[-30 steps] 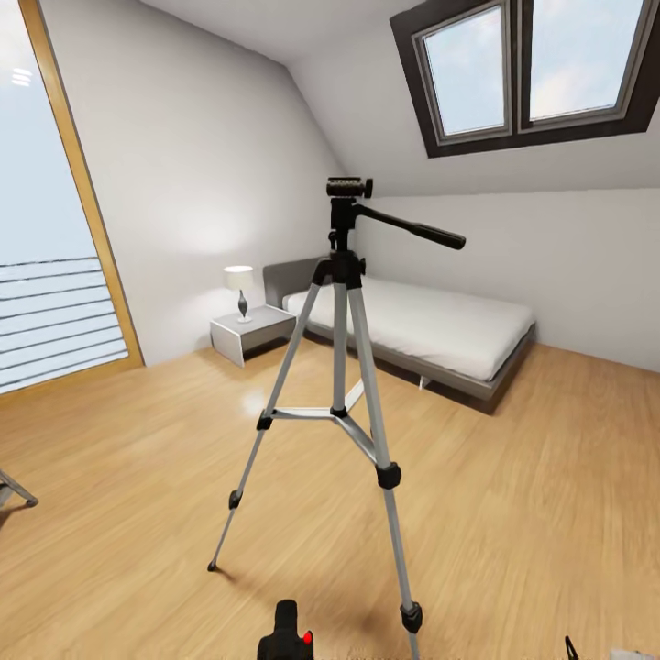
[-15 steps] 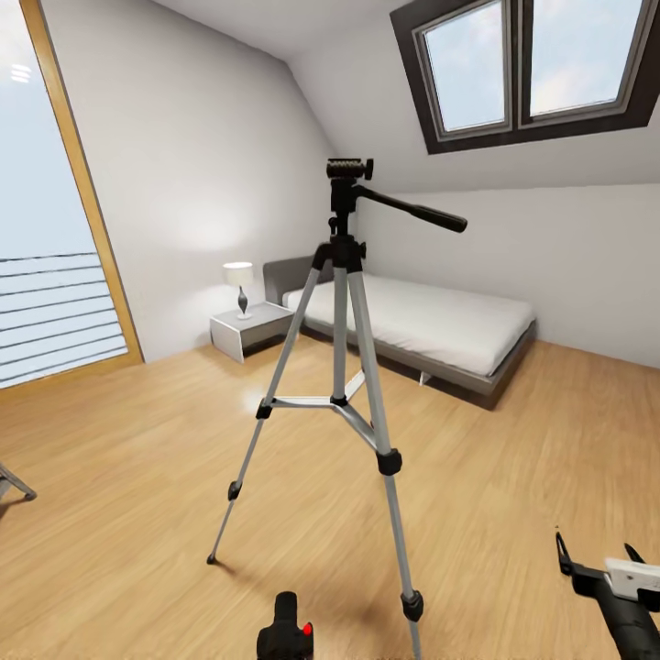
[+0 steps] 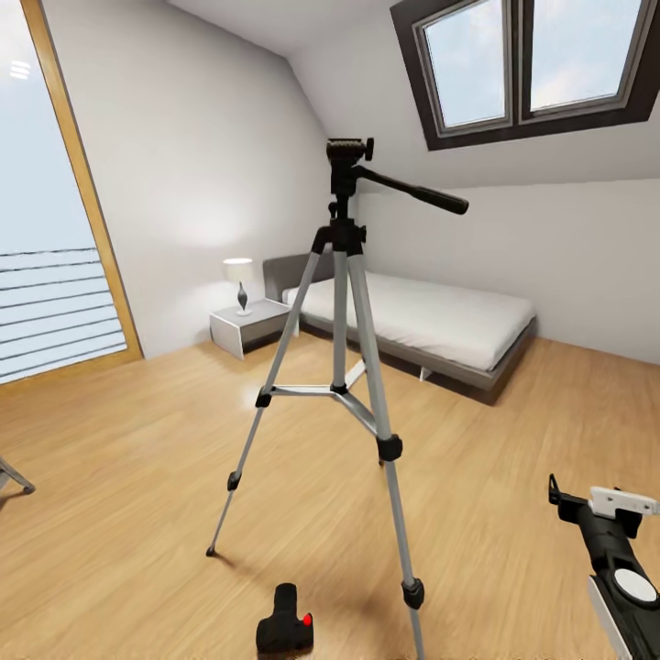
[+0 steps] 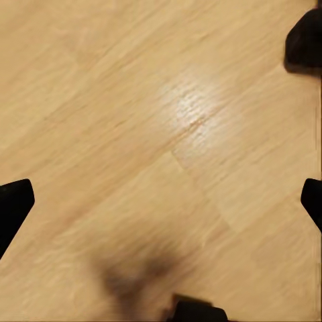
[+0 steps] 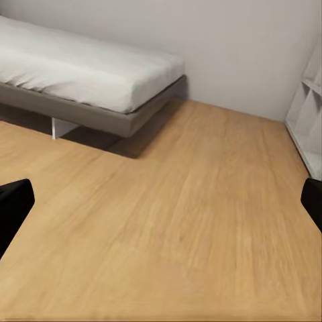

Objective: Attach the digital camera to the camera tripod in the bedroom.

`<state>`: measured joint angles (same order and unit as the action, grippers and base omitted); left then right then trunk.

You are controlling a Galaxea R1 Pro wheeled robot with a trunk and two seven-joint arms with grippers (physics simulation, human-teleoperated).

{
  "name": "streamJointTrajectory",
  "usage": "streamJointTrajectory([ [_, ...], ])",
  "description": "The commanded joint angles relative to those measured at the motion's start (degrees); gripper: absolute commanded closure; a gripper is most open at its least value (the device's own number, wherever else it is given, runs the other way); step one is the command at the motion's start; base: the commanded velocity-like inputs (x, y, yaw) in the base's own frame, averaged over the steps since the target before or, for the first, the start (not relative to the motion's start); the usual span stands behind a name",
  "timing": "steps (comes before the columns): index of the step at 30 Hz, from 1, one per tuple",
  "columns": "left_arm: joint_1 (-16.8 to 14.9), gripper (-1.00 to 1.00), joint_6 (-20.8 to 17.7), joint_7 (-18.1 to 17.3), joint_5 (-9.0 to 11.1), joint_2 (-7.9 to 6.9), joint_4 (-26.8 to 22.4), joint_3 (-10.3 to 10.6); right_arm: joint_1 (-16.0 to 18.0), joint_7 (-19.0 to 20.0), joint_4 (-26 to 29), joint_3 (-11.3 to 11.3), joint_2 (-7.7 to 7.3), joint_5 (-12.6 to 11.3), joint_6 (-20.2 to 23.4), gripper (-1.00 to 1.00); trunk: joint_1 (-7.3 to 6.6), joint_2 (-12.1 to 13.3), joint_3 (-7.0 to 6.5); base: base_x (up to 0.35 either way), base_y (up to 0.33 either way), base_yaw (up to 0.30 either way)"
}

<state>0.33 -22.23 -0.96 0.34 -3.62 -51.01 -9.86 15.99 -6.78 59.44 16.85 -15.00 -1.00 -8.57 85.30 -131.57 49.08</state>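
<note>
The right gripper [image 3: 596,500] reaches forward low beside the camera tripod [image 3: 341,302], fingers apart; the digital camera [image 3: 286,626] sits below, held by neither gripper.

Bed: I see a low grey bed [image 5: 127,114] with a white mattress [image 5: 80,67] against the white wall [image 5: 235,47].
Floor: light wood floor [image 5: 174,228].
Shelf: pale shelving [image 5: 307,127] at one edge.
Pincer: my right pincer [image 5: 161,201] fingertips [image 5: 13,204] spread wide, nothing between.
</note>
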Motion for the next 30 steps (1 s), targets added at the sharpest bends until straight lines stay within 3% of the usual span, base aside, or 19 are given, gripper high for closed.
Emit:
streamJointTrajectory([
  [1,0.0,-1.00,-1.8,-0.1,0.0,0.37,-1.5,0.2,0.2,-0.2,0.0,-0.1,-0.02,-0.1,0.2,-1.00,0.22,-0.4,0.23,0.000,0.000,0.000],
  [3,0.0,-1.00,-3.3,-0.1,0.0,0.74,-2.9,0.5,0.5,-0.2,0.0,-0.1,-0.02,-0.1,0.5,-1.00,0.66,-1.2,0.59,0.000,0.000,0.000],
  [10,0.0,-1.00,-16.1,-0.1,0.0,2.77,-13.8,2.9,1.7,-0.3,0.1,-0.1,-0.03,-0.1,1.5,-1.00,2.20,-4.0,1.85,0.000,0.000,0.000],
  [18,0.0,-1.00,-27.3,-0.1,0.0,3.46,-23.8,6.4,5.5,-0.5,0.3,-0.1,-0.30,0.1,2.5,-1.00,3.95,-7.3,3.28,0.000,0.000,0.000],
  [23,0.0,-1.00,-29.9,0.0,0.0,3.93,-25.7,8.1,8.6,-1.9,0.3,-0.1,-2.51,0.1,5.2,-1.00,5.05,-9.3,4.18,0.000,0.000,0.000],
  [30,0.0,-1.00,-31.1,0.3,0.0,5.45,-26.4,9.1,11.7,-3.4,0.3,-0.1,-5.87,0.1,13.9,-1.00,6.40,-11.7,5.48,0.000,0.000,0.000],
])
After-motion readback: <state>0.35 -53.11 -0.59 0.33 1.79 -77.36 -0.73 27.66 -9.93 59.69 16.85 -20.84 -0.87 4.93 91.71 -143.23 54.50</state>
